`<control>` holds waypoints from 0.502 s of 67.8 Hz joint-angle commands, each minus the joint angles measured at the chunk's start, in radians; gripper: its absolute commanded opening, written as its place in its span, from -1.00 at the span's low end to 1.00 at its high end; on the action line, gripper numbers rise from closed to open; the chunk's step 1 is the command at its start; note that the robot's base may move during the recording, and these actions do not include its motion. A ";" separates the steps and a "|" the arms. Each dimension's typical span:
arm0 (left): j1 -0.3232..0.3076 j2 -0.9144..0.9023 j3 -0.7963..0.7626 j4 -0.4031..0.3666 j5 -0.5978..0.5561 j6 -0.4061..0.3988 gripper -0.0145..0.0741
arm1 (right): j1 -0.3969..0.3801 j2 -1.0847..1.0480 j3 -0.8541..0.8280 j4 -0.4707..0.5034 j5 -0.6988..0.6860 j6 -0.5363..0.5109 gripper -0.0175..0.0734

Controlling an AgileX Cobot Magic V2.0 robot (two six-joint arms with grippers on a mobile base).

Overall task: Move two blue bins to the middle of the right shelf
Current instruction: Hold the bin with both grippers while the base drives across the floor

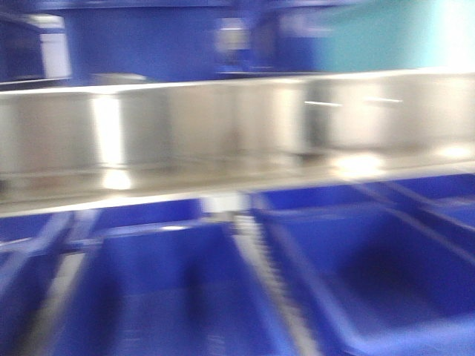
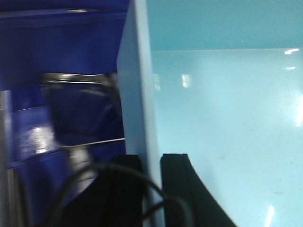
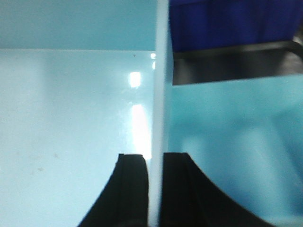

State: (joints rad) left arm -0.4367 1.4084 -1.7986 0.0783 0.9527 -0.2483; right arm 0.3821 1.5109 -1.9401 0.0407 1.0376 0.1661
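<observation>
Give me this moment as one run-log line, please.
left tool: shut on pale blue bin wall | right tool: shut on bin wall | front: steel shelf, dark blue crates

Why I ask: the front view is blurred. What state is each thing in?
Left gripper: jaws shut on the wall of a pale light-blue plastic bin.
Right gripper: jaws shut on a pale light-blue bin wall too.
Bin interior: empty where visible.
Dark royal-blue plastic crates: open-topped, below the shiny metal shelf.
</observation>
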 commanded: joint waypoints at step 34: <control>0.000 -0.013 -0.011 0.008 -0.029 0.002 -0.92 | -0.010 -0.016 -0.007 -0.041 -0.052 -0.007 -0.95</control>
State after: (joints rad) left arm -0.4367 1.4084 -1.7986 0.0783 0.9527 -0.2483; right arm 0.3821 1.5109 -1.9401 0.0407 1.0376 0.1661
